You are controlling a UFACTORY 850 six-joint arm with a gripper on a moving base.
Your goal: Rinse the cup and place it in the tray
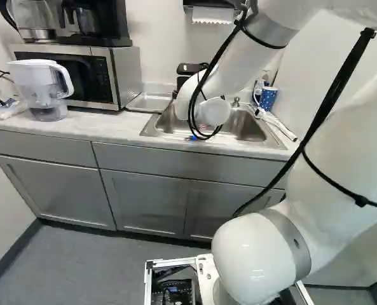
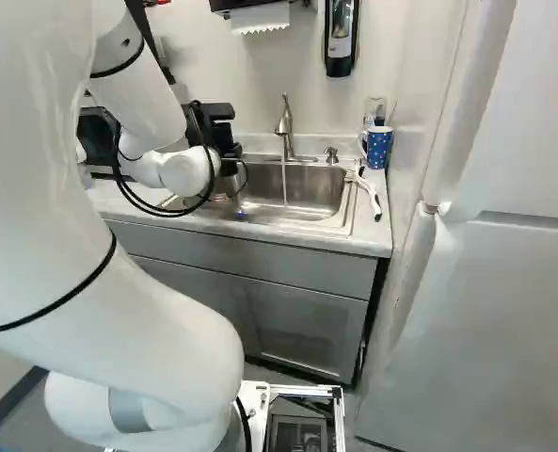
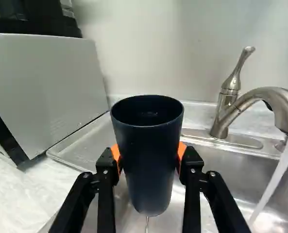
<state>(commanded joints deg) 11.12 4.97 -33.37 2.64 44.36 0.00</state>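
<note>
Cup [image 3: 148,182]: upright over the sink [image 3: 231,179], gripped from two sides by the end effector [image 3: 147,158]
Faucet [image 3: 275,104]: water is running, apart from the cup
Rinse: probably finishing, because water seems to drip below; I cannot be certain
Tray [image 1: 151,101]: upper middle of left base view, beside the microwave [image 1: 130,76]
Next move: empty leftover water, then carry cup there gently

White arm [image 1: 350,152] outstretched ahead, jaws in a wide grip.
</note>
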